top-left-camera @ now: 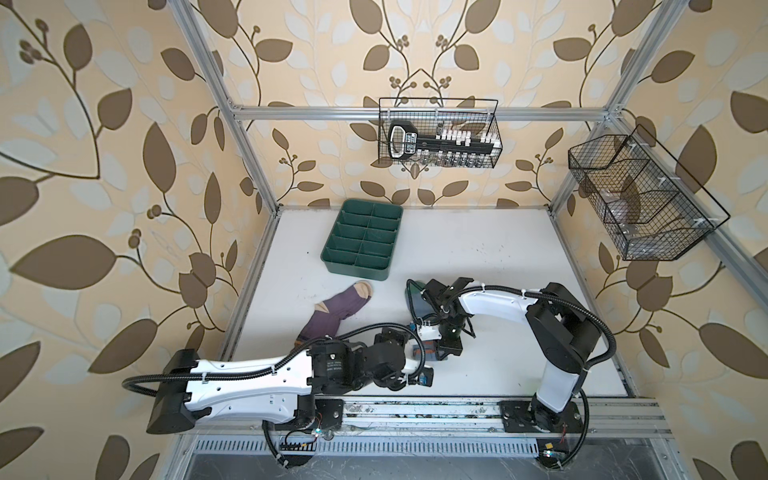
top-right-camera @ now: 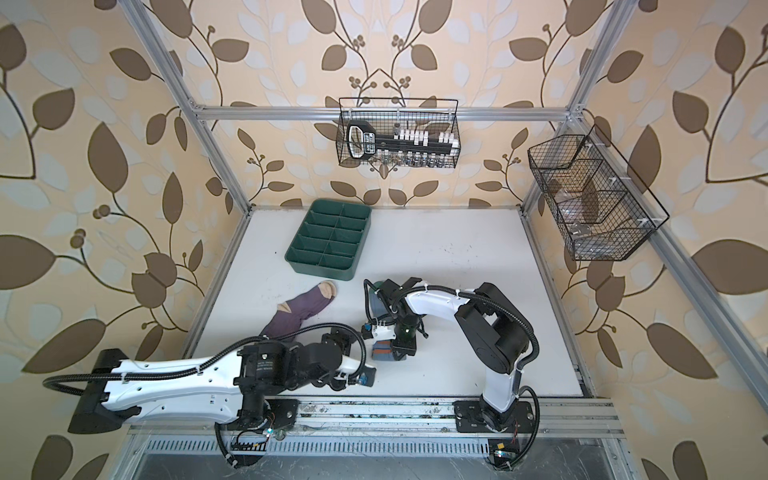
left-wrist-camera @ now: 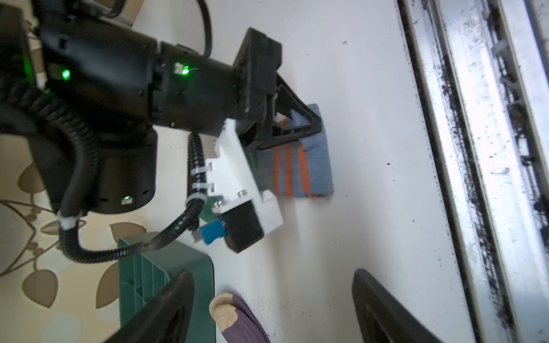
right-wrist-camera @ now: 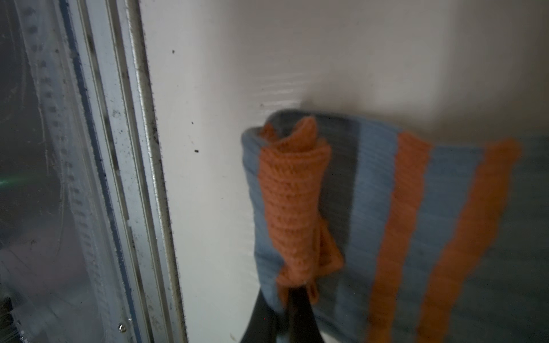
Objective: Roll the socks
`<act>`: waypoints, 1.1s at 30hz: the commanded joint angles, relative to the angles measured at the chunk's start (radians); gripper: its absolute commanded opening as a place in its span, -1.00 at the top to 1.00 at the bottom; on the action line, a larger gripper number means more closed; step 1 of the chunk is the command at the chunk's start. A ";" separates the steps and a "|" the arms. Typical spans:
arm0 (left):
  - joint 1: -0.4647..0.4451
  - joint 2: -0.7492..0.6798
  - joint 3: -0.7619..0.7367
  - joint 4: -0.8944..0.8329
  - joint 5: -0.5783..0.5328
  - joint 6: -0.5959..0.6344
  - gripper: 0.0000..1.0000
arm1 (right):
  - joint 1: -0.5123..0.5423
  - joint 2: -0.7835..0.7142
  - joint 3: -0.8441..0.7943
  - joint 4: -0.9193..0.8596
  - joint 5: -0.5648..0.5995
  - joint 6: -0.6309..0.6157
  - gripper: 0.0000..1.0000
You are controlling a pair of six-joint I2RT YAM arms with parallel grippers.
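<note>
Now, two socks lie on the white table (top-left-camera: 519, 266). The purple sock (top-left-camera: 332, 311) is spread flat at centre-left in both top views. The light blue sock (left-wrist-camera: 309, 166), partly rolled, is at lower centre near the front rail. Two arms reach over them. The right gripper (right-wrist-camera: 294, 300) has its fingers closed on the blue sock's orange cuff, while the left gripper (left-wrist-camera: 273, 276) hangs with fingers wide apart, gripping nothing. One green tray (top-left-camera: 357, 271) of ten compartments sits toward the back. On the aluminium frame (top-left-camera: 316, 111), against leaf-patterned wallpaper (top-left-camera: 104, 166), hang two wire baskets: a back basket (top-left-camera: 440, 133) at upper centre and a side basket (top-left-camera: 640, 199) at upper right. From above, the arms hide most of the blue sock and the purple sock's cuff.
</note>
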 commanded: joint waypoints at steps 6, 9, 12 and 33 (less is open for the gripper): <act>-0.065 0.192 -0.100 0.358 -0.101 0.000 -0.49 | -0.021 0.083 0.017 -0.017 -0.031 -0.037 1.00; -0.064 0.275 -0.113 0.431 -0.138 -0.013 -0.38 | -0.023 0.085 0.018 -0.017 -0.031 -0.037 1.00; -0.063 0.434 -0.106 0.555 -0.211 -0.019 -0.26 | -0.022 0.081 0.021 -0.016 -0.025 -0.033 1.00; 0.067 0.686 0.036 0.410 -0.091 -0.202 0.97 | -0.045 -0.021 -0.026 0.086 -0.017 -0.021 0.83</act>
